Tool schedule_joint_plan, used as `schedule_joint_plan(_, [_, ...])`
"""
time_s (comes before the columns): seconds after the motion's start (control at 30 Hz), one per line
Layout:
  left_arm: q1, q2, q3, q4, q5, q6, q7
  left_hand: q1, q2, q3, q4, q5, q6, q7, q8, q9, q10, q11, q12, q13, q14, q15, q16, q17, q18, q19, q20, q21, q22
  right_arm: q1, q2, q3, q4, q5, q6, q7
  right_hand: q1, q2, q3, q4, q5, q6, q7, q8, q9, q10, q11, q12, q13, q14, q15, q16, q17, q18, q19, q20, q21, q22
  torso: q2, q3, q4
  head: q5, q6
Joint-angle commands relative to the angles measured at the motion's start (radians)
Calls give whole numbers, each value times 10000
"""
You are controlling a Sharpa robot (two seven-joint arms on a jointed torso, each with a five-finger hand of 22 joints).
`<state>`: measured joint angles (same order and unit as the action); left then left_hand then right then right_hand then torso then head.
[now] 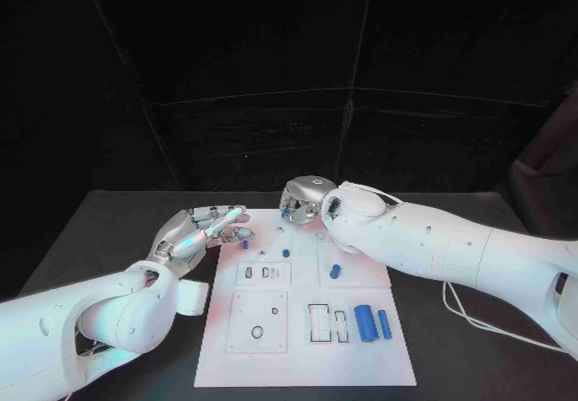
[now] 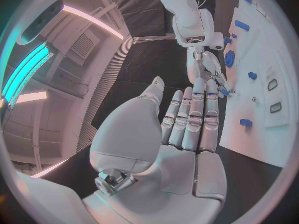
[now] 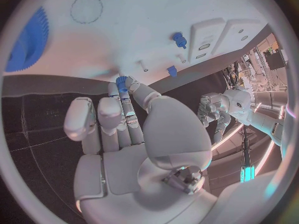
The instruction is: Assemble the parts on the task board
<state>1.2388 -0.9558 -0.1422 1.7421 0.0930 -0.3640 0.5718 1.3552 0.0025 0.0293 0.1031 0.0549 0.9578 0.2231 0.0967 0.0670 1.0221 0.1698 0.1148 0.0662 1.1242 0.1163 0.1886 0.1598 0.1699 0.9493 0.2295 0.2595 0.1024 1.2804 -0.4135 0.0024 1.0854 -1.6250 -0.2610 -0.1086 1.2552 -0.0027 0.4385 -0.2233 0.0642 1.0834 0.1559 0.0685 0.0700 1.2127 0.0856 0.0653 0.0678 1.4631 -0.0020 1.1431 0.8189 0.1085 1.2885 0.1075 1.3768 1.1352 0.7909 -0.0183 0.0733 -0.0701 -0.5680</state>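
Note:
The white task board (image 1: pixel 301 338) lies in the middle of the black table. My right hand (image 1: pixel 304 200) hangs over the board's far edge and pinches a small blue toothed part (image 3: pixel 121 79) between thumb and a fingertip. My left hand (image 1: pixel 199 234) hovers at the board's far left corner, fingers stretched out side by side (image 2: pixel 190 119), holding nothing. A small blue peg (image 1: pixel 245 247) stands below its fingertips. Four more small blue parts (image 1: pixel 286 252) (image 1: pixel 335 271) sit on the board. A thick blue cylinder (image 1: pixel 364 323) and a slim blue bar (image 1: pixel 384 323) lie near the right edge.
A large blue gear (image 3: pixel 28 40) sits on the board close to my right hand. Slotted recesses (image 1: pixel 261 272) and a ring outline (image 1: pixel 258 332) mark the board's left half. A cable (image 1: pixel 463 317) trails on the table by my right arm.

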Motion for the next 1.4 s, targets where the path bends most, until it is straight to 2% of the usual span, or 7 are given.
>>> schedule_joint_plan(0.03, [17,13,8,9,-27,160,8,39,82,-10,-53,31,30,38,-57,-18,30,23,-58,-15,-30,42,-59,19,137,33,16,-57,-17,14,39,2,-10,-123,117,-15,5,-86,20,61,-3,-58,-3,-51,-1,-77,4,-33,-16,27,32,-8,-10,-174,-28,26,27,-6,8,1,-2,14,-13])
schedule_joint_plan(0.23, [20,15,8,-4,-27,165,-6,39,82,-10,-53,31,30,38,-57,-18,30,23,-58,-15,-30,42,-59,19,137,33,16,-57,-17,14,79,1,-57,-125,90,40,-19,-159,65,116,-6,-126,8,-60,-10,-166,21,-43,-24,-17,48,-72,-146,-152,-116,39,-18,-109,13,0,-7,25,-9])
schedule_joint_plan(0.53, [31,11,8,0,-27,182,-37,39,104,-7,-69,25,26,42,-71,-18,23,27,-76,-16,-34,46,-78,26,137,32,19,-68,-28,17,88,0,-146,-126,-10,2,28,-882,-249,508,-45,-1848,278,-78,-59,-2418,404,28,-45,-793,345,-1879,-2769,349,-1973,324,-1448,-2702,21,3,-7,20,-14])
schedule_joint_plan(0.73, [37,-2,8,-2,-27,208,-58,42,115,-7,-82,20,20,44,-82,-19,15,31,-90,-17,-37,49,-91,31,136,30,21,-77,-35,17,-226,0,183,-120,-429,44,272,-919,-612,769,-22,-1922,288,-29,-16,-2445,389,341,-1,-753,339,-2064,-3009,389,-2037,326,-1669,-2971,17,6,-15,-1,-5])
schedule_joint_plan(0.97, [42,-47,8,-12,-27,240,-58,46,122,-6,-94,18,16,44,-91,-20,9,33,-100,-18,-40,51,-101,35,136,29,23,-83,-40,19,-1516,3,1307,598,-571,-69,41,-869,-756,1246,210,-1171,194,238,91,-714,122,1338,222,-171,156,-1007,-1568,94,-861,194,-847,-1452,19,16,-60,-33,66])
schedule_joint_plan(1.17, [44,-69,8,-25,-27,259,-55,54,131,-3,-108,18,19,38,-94,-19,12,30,-105,-17,-41,51,-109,38,136,29,24,-88,-45,31,-2547,48,2006,1590,-83,-421,-515,-1401,-1481,1848,700,-957,-177,306,80,1062,-343,2445,934,167,-223,71,-124,-158,40,-155,-119,-154,10,50,-134,-45,93])
schedule_joint_plan(1.4, [45,-60,7,-89,-27,291,-55,65,141,1,-125,18,25,31,-98,-17,19,26,-110,-16,-43,51,-121,42,137,29,26,-94,-51,37,-3455,137,2391,1913,609,-1017,365,-1351,-3972,3523,1246,-1357,-220,231,33,561,-392,6151,5074,435,-184,2392,3383,-485,1036,-247,781,1558,20,60,-116,-98,125])
